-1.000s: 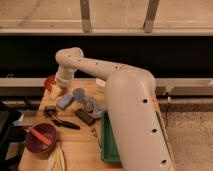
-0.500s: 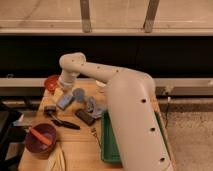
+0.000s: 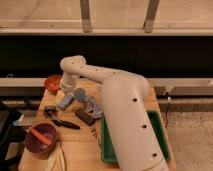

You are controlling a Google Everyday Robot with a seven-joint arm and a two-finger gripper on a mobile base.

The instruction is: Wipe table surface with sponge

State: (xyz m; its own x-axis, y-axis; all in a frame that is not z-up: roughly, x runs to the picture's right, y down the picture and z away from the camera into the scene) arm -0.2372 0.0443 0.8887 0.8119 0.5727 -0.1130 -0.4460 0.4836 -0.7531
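**Camera view.** The arm (image 3: 125, 110) reaches across the bench (image 3: 75, 145) toward its far left part. The end effector (image 3: 76, 96) hangs low over the surface. It cannot be determined how far it is open, or whether it has hold of anything.

The pale blue block taken to be the sponge (image 3: 66, 102) lies on the bench just beside the end effector, toward the left of the view and slightly nearer the camera. Contact between the two cannot be confirmed.

- **Beyond the end effector, to the left:** a red bowl (image 3: 52, 79).
- **Nearer the camera than the end effector:** a dark block (image 3: 85, 117) and a black tool (image 3: 64, 123).
- **Nearer the camera still:** a maroon bowl (image 3: 42, 148).
- **To the right, well apart from the end effector:** a green tray (image 3: 104, 145), partly hidden by the arm.

**Handling.** Expect the sponge to be light, soft and compressible, and not fragile.
- Take hold across its narrow sides, near the middle.
- Grip firmly enough that it does not twist under wiping drag.
- Because it is light, it may slide on the bench if nudged during approach.
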